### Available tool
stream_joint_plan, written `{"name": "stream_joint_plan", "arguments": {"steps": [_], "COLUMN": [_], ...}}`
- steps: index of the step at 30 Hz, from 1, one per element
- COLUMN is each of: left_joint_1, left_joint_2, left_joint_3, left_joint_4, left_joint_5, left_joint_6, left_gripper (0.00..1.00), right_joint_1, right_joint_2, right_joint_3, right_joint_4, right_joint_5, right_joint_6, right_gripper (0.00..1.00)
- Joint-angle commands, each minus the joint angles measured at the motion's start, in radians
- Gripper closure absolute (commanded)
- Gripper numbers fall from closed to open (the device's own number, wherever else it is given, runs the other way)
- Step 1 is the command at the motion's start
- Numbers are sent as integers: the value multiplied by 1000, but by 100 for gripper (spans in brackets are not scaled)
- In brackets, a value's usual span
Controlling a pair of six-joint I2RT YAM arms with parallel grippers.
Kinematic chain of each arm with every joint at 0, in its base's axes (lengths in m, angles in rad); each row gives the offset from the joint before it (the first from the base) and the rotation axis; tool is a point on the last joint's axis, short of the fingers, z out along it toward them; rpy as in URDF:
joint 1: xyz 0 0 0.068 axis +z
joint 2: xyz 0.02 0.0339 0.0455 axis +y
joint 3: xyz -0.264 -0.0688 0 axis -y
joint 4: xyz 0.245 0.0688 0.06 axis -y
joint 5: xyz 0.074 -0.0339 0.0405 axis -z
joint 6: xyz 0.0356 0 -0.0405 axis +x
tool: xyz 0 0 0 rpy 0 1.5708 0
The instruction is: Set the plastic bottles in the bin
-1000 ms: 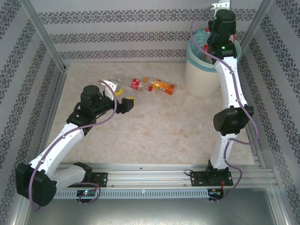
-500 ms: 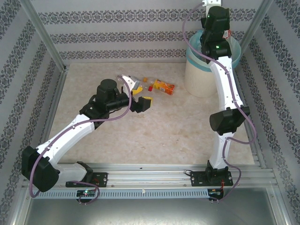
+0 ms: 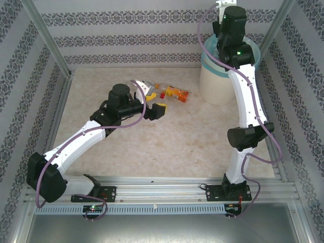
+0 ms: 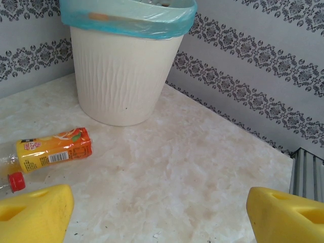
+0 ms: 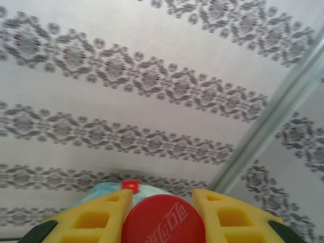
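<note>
Plastic bottles (image 3: pixel 176 93): one gripped over the bin (image 3: pixel 215 83), others lying on the table (image 3: pixel 192 142).
Right gripper (image 5: pixel 163 212) pinches a red-capped bottle (image 5: pixel 163 225) above the bin at the table's far right corner; left gripper (image 4: pixel 159 215), fingers spread, hovers by an orange-labelled bottle (image 4: pixel 53 150).

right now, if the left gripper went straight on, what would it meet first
Likely the bin, since the open left gripper seems tilted only slightly down. Its line runs into the bin's side, and the orange bottle lies off to the side. Depth is unclear.
</note>
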Motion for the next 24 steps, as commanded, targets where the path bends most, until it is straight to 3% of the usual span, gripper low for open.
{"name": "stream_joint_plan", "arguments": {"steps": [1, 9, 19, 24], "left_joint_1": [-13, -13, -14, -14], "left_joint_2": [-5, -20, -30, -29], "left_joint_3": [12, -21, -42, -52], "left_joint_4": [73, 90, 96, 110], "left_joint_5": [17, 9, 4, 7], "left_joint_6": [7, -2, -2, -15], "left_gripper": [11, 11, 11, 12], "right_joint_1": [3, -57, -153, -201], "right_joint_2": [15, 133, 135, 158], "right_joint_3": [53, 77, -134, -160], "right_joint_4": [-26, -121, -221, -258], "right_joint_5": [-96, -168, -182, -214], "right_joint_6": [86, 215, 306, 345], "right_gripper": [100, 100, 100, 100]}}
